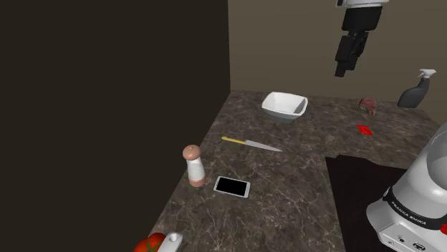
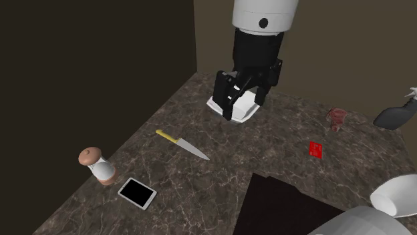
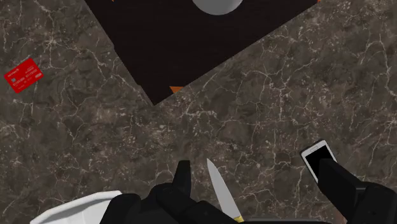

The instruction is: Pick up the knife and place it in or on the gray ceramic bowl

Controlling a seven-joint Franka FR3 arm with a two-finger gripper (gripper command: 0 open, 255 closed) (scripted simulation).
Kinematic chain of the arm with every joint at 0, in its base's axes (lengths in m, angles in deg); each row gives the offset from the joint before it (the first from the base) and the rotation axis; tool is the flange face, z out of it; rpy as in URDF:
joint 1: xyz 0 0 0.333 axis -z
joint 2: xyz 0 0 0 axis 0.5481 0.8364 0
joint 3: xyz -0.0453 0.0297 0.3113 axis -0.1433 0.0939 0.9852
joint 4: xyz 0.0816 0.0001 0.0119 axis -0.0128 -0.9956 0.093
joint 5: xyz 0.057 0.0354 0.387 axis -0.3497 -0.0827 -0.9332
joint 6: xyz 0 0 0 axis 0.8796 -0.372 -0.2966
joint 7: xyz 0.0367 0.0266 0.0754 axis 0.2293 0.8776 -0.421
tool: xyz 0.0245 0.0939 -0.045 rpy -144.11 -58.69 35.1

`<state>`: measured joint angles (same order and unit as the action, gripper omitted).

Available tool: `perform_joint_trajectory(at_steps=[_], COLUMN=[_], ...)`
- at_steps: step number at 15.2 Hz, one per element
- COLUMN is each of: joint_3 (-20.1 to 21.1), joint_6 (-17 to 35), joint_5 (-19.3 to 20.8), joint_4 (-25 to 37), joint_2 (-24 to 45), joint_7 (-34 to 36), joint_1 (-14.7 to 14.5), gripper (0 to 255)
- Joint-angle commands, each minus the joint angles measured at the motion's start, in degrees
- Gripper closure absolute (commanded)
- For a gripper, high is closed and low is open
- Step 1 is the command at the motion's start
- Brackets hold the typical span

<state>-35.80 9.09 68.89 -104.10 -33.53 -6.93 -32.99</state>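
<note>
On the dark marbled table (image 1: pixel 286 197), approx. centre: knife (image 1: pixel 251 144), yellow handle and grey blade, lying flat. The handle is toward the shoulder view's left, the tip toward its right. The knife lies between the bowl (image 1: pixel 284 106) and the phone (image 1: pixel 232 187) and touches neither.

Bowl: white, squarish, upright, near the back wall.

Phone: white rim, black screen, flat on the table, just beside a shaker (image 1: pixel 193 167) w/ a white body and pinkish cap, upright.

Above the table: hand (image 1: pixel 344 68), black, hanging well clear of the surface, nothing in it. In the wrist view its 2 fingers (image 3: pixel 183 177) stand wide apart. The blade shows on the table between them, untouched, w/ the bowl rim to 1 side and the phone to the other. In the 2nd exterior view the hand hangs in front of the bowl.

Misc.: red card (image 1: pixel 365 129), flat, on the shoulder view's right, well apart from the knife. Grey spray bottle (image 1: pixel 417 89), near the back wall at far right.
</note>
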Motion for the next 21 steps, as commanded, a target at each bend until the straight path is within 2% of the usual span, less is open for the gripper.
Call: perform_joint_trajectory(at_steps=[1, 11, 21], joint_3=[0.00, -1.85, -3.02], joint_6=[0.00, 19.82, 36.64], joint_5=[0.00, -1.66, -6.05], joint_4=[0.00, -5.22, -1.94], joint_2=[0.00, 14.15, 34.09], joint_7=[0.00, -5.61, -12.62], joint_1=[0.00, -2.08, -4.71], gripper=[0, 0, 0])
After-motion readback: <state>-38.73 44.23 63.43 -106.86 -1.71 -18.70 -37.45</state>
